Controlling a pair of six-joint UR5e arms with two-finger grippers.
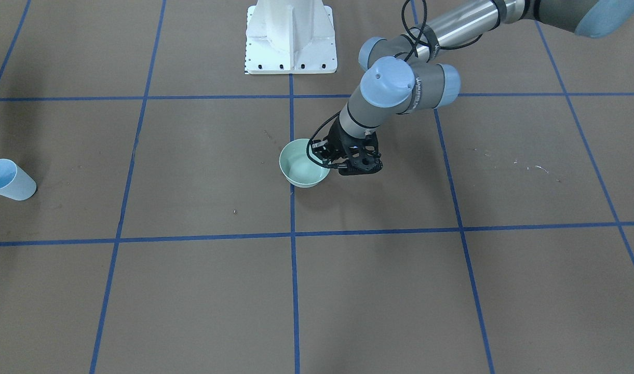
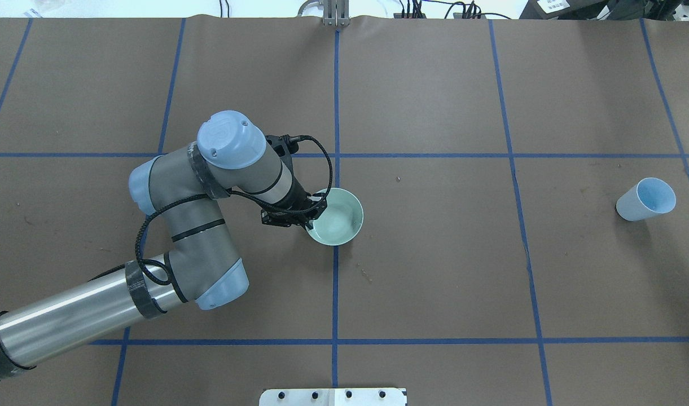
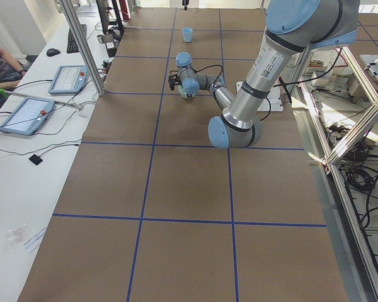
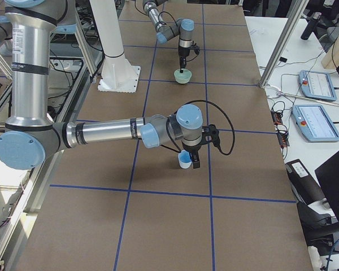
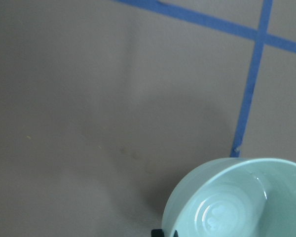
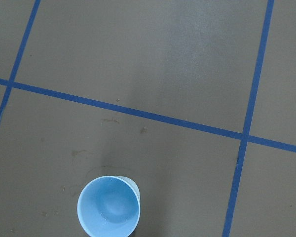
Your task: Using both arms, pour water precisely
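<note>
Step in hand: moving the gripped bowl. Only the cup rests on the tabletop (image 2: 434, 282); the left hand is carrying the bowl, and no pouring is seen.
Left arm (image 2: 209, 225): stretched over the tabletop's middle, with the wrist bent down beside the bowl (image 2: 350, 225).
Left hand (image 2: 311, 219): set at the bowl's rim on the robot's left side, with one fingertip seen just outside the wall. It is nearly shut, most likely pinching the rim.
Bowl: pale green, upright, over the centre tape line.
Cup (image 2: 646, 200): light blue, upright, mouth open, well apart from the bowl toward the robot's right.
Right arm (image 4: 101, 132): shown mainly in the right side view.
Right hand (image 4: 193, 161): placed just beside the cup there; its opening cannot be told.
Water: no stream is seen. Glossy glints are noted on the bowl's floor, and water cannot be told from glaze.
Next move: the left hand sets the bowl down and lets go, then a level lift and a slow, small tilt with one lip over the other's mouth.
</note>
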